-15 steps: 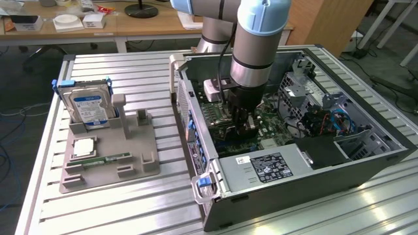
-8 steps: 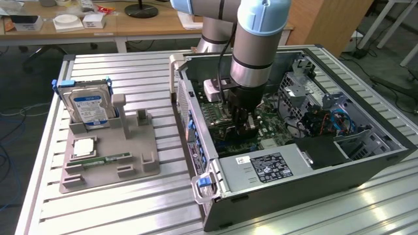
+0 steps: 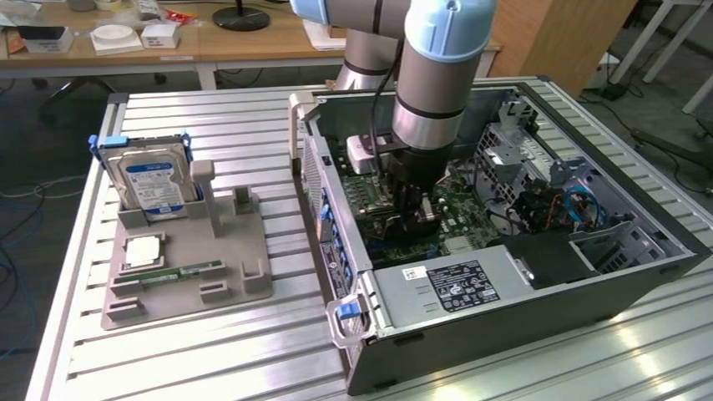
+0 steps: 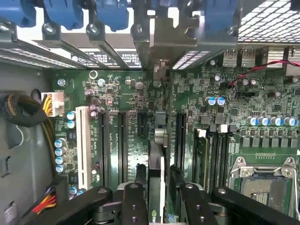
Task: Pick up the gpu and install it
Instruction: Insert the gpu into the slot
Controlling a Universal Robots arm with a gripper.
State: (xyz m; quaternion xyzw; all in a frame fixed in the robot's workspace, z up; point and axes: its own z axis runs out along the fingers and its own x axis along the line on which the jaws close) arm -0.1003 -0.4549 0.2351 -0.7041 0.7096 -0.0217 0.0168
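Deep inside the computer case point(image 3: 624, 251), the gripper point(image 4: 159, 192) has its jaws part open around the gpu point(image 4: 158, 154) edge-on over the motherboard point(image 4: 122, 89); seating remains.

Open computer case point(image 3: 579, 288), hard drive point(image 3: 153, 185) upright in grey holder point(image 3: 184, 284).

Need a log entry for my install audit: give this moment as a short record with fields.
arm: reaches down into the open computer case
pincer: part open around the gpu
gpu pose: edge-on above the motherboard, between the expansion slots, its bracket end towards the case's rear openings
seated in slot: cannot tell
hard drive: upright in the grey holder, outside the case
memory stick: lying flat on the same holder
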